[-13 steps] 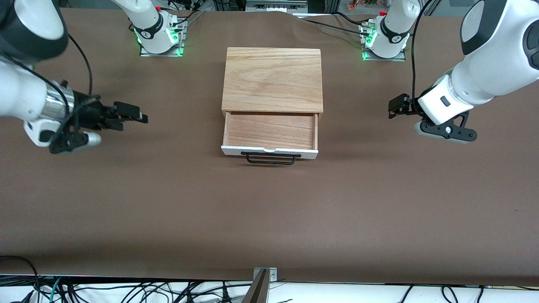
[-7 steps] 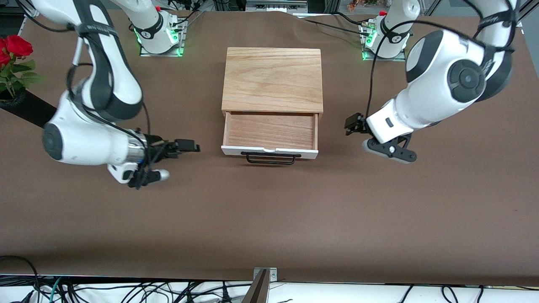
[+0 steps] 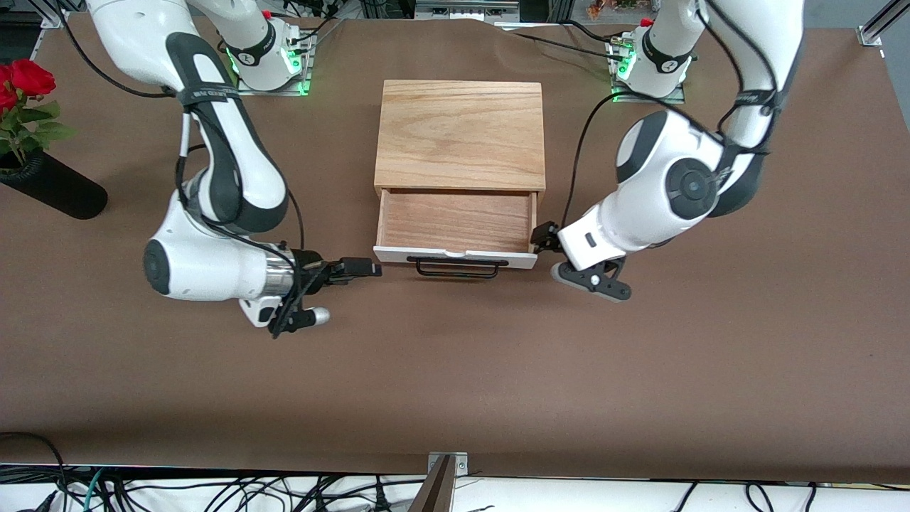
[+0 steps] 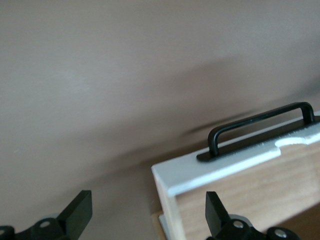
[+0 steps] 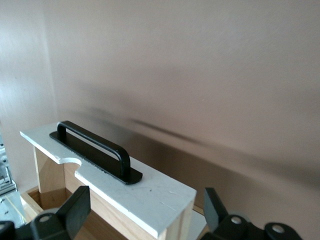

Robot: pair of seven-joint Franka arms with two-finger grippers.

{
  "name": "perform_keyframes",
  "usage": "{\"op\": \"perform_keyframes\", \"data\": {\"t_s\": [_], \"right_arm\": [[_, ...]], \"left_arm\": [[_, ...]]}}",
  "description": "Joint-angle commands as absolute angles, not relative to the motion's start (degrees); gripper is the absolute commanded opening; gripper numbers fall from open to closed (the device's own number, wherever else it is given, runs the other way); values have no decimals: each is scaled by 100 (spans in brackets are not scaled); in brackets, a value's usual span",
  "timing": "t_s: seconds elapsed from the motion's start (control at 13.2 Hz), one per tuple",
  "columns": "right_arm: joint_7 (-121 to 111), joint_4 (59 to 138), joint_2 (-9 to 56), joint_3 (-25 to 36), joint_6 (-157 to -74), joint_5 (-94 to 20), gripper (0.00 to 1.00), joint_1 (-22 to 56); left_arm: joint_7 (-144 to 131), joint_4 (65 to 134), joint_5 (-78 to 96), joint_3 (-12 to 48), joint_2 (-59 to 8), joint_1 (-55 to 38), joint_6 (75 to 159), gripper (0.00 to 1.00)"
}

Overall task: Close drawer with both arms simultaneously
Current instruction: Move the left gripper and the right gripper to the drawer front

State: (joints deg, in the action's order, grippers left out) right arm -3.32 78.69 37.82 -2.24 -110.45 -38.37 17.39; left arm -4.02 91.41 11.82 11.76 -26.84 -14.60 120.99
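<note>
Red roses (image 3: 21, 80) with green leaves in a black vase (image 3: 53, 190), lying on the brown table (image 3: 455, 370) toward the right arm's end.

Light oak box (image 3: 460, 135), white-fronted drawer (image 3: 455, 257), black wire handle (image 3: 456, 267), brown table (image 3: 455, 370), red roses (image 3: 21, 78)

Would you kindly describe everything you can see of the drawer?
The drawer is a shallow light-wood tray, empty, pulled out of the oak box toward the front camera. Its white front panel has a notch in the top edge and a thin black wire handle. The right hand and left hand, both open, flank its front corners.
</note>
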Motion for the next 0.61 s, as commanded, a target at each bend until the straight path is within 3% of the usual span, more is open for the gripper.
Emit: {"op": "perform_keyframes", "data": {"t_s": [0.0, 0.53], "right_arm": [[-343, 7857, 3902, -237, -11153, -3964, 100, 1828], [-343, 7963, 4104, -237, -11575, -3964, 100, 2056]], "left_arm": [[-404, 9430, 1336, 1151, -2716, -1599, 12943, 100], [-483, 9693, 2039, 1160, -3006, -1687, 13790, 100]]}}
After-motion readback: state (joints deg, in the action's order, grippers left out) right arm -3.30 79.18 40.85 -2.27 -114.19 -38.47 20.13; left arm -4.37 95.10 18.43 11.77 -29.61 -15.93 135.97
